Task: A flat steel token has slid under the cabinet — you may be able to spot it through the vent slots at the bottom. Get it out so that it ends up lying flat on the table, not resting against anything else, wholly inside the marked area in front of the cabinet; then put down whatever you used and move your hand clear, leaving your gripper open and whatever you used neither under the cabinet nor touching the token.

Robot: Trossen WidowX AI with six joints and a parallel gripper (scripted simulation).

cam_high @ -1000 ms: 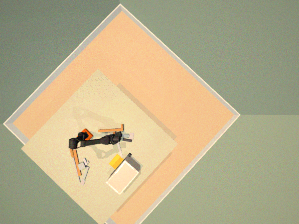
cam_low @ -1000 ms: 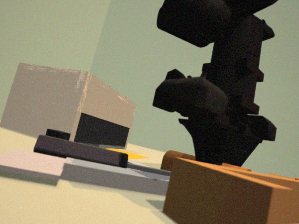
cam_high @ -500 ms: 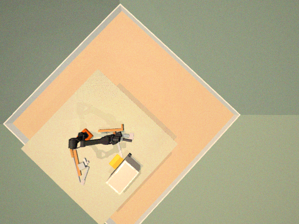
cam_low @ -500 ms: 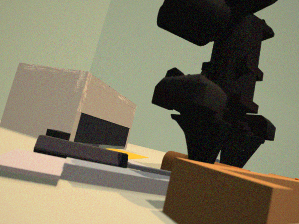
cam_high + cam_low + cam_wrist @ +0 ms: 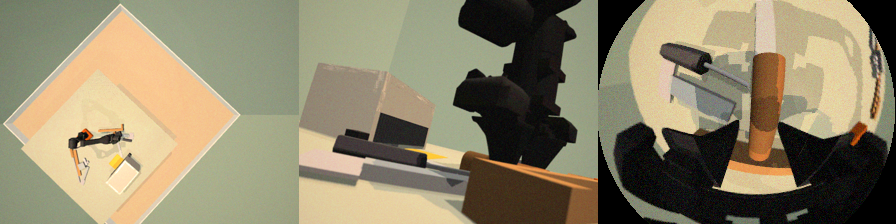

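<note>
Now, brown handle (image 5: pixel 766 106) between parted fingers

Top looks straight down, far — exterior low, near; wrist looks along fingers

Black gripper (image 5: pixel 518 159) fingers (image 5: pixel 502 147) parted above brown block (image 5: pixel 518 194), grey cabinet (image 5: pixel 349 99) behind, dark bar (image 5: pixel 378 152) on pale bench (image 5: pixel 349 204)
</note>
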